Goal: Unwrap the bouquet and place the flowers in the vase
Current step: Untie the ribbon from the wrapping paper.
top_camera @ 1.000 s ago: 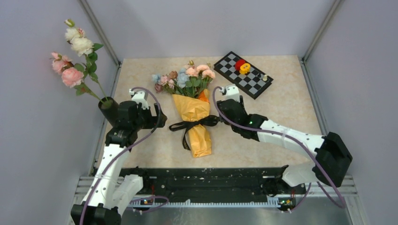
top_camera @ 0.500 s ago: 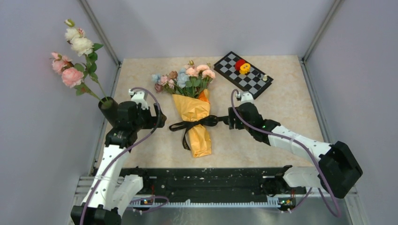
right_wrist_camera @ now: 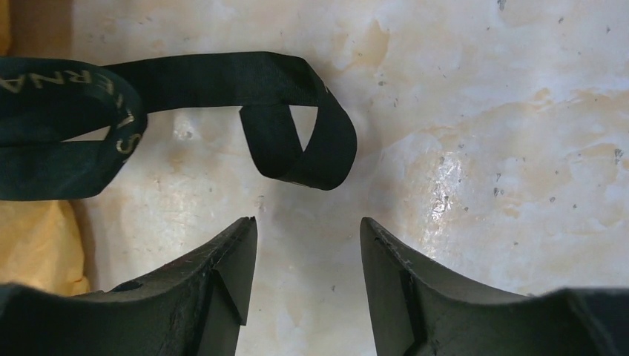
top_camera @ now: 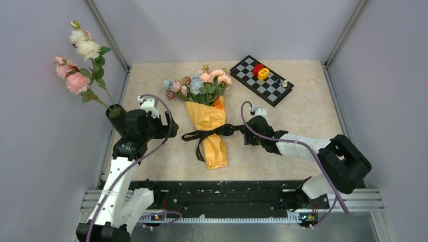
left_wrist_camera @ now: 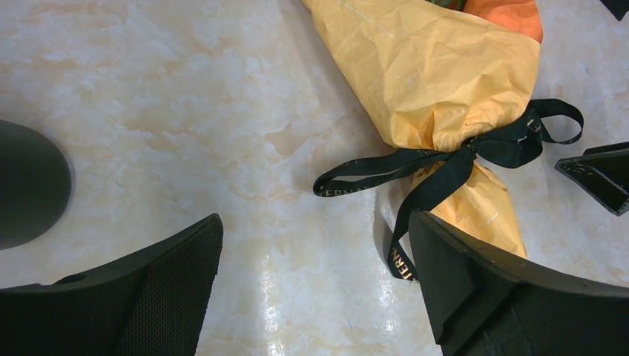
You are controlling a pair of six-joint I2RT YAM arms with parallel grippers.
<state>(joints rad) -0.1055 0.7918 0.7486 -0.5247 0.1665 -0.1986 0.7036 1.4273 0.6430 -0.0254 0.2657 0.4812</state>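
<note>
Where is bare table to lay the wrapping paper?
Bare: right side, between the chessboard and the right gripper; back-left corner behind the bouquet. Crowded: around the ribbon at centre, and the vase beside the left gripper.

Pale grey-lilac walls (top_camera: pixel 212 25) enclose a beige marbled worktop (top_camera: pixel 313 108), with metal corner posts (top_camera: pixel 106 30) under soft, even light

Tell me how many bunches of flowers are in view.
2: the bouquet, lying flat in the middle, and the roses, standing in the vase at the left edge. None appear hidden.
</note>
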